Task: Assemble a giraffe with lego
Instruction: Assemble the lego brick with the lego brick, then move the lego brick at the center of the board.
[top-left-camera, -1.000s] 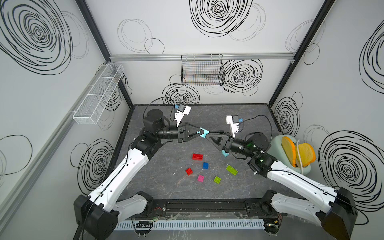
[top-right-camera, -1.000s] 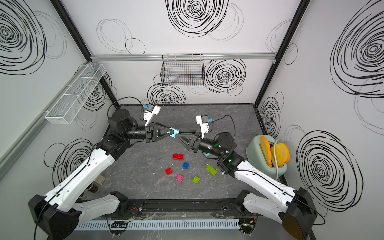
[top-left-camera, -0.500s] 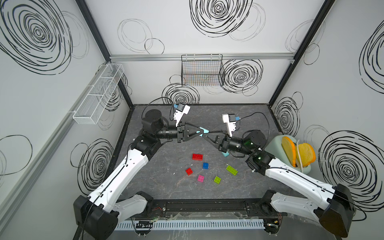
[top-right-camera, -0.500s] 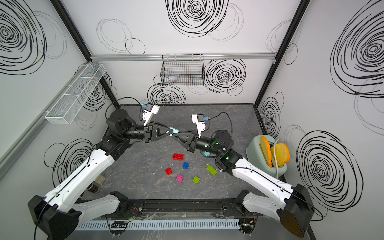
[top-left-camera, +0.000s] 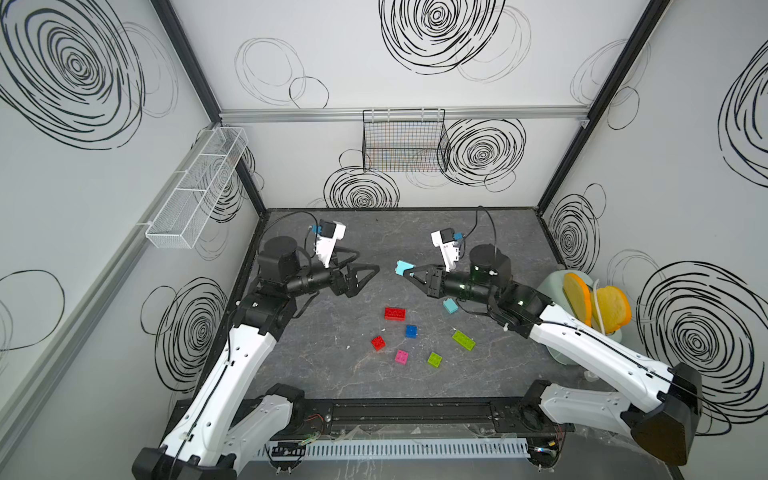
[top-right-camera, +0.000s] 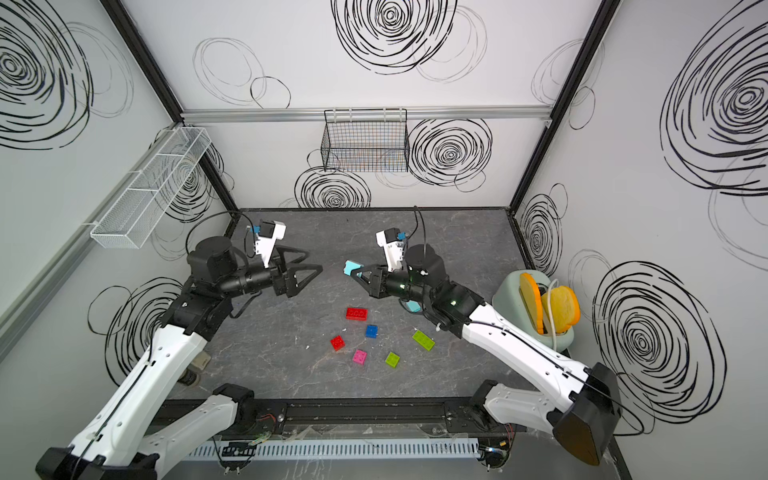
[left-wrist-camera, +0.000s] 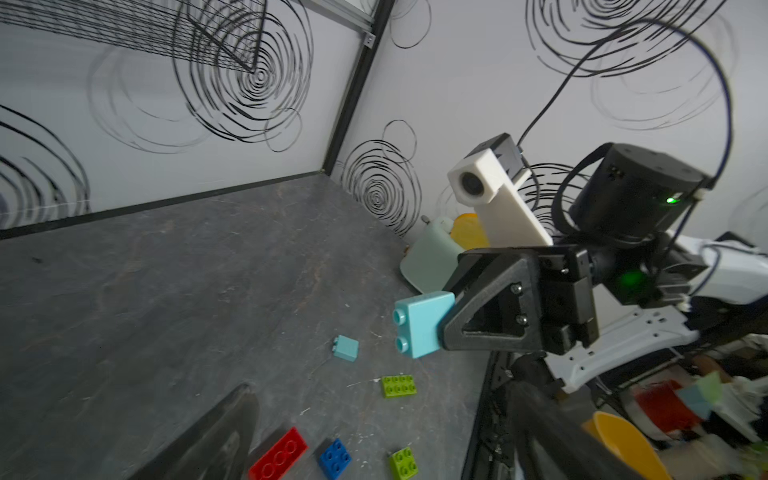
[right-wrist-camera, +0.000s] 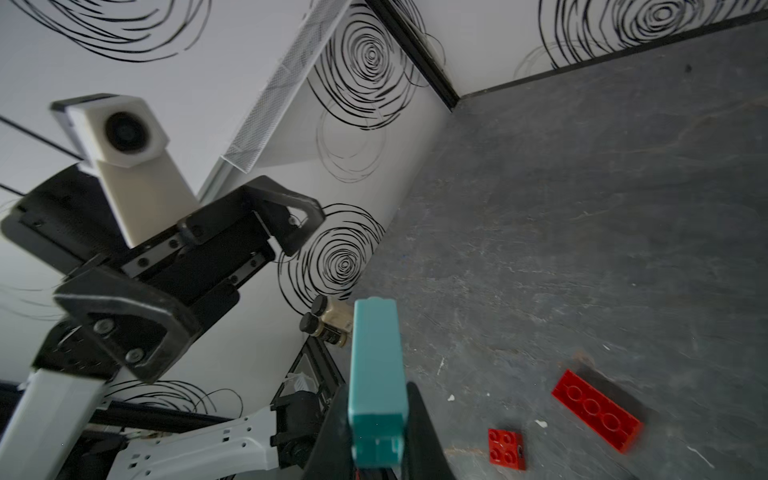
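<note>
Table (top-left-camera: 316, 365): dark grey marbled top. Lying loose on it around the middle, none touching: long red brick (top-left-camera: 395, 313), small red brick (top-left-camera: 378, 343), blue brick (top-left-camera: 411, 331), pink brick (top-left-camera: 401, 357), small lime brick (top-left-camera: 434, 359), long lime brick (top-left-camera: 464, 340). Light cyan brick (top-left-camera: 450, 306) lies further right. Pale green toaster (top-left-camera: 555, 284) stands at the right edge; whether on the top or just off it is unclear.

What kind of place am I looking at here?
Likely a robot test booth: swirl-marked white walls box in a grey tabletop, with two robot arms and loose lego bricks.

2 ea red bricks (top-left-camera: 395, 313) (top-left-camera: 378, 343), cyan (top-left-camera: 404, 268) (top-left-camera: 450, 306), lime (top-left-camera: 464, 340) (top-left-camera: 434, 359); 1 ea blue (top-left-camera: 411, 331), pink (top-left-camera: 401, 356).
</note>
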